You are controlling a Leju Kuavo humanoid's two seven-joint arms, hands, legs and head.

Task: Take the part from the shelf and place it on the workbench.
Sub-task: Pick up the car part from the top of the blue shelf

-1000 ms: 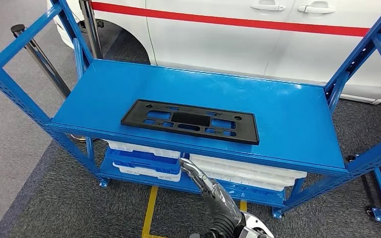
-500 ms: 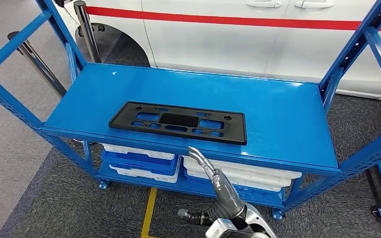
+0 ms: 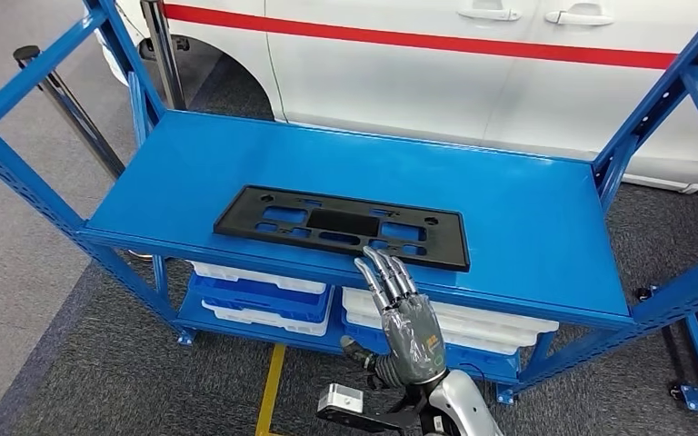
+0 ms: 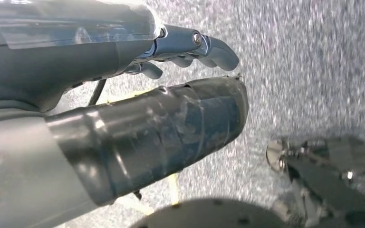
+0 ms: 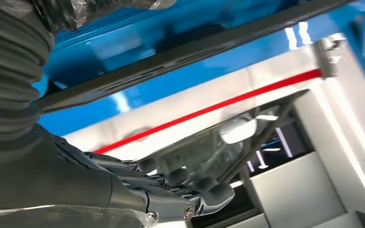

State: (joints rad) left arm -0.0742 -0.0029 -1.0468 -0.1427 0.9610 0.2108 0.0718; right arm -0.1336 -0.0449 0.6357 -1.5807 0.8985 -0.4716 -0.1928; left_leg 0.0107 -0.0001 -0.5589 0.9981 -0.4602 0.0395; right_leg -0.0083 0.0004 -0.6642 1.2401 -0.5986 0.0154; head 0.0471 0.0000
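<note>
On the top deck of the blue steel shelf (image 3: 527,218) lies the flat black plastic plate-holder frame (image 3: 341,227), flush on the metal near the front edge. My right hand (image 3: 402,318) rises below that edge, fingers extended and close together, holding nothing, tips just short of the frame. My left hand (image 4: 190,47) hangs over the grey carpet, fingers loosely curled, empty. I judge a low reach could jam my fingertips against the lip, or shove the thin frame backward.

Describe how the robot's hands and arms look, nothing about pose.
The right hand has a glossy grey back and silver, segmented metallic fingers, on a silver arm. The left hand shows a thick dark grey thumb, clear plastic wrap over its cover and a thin black cable.
</note>
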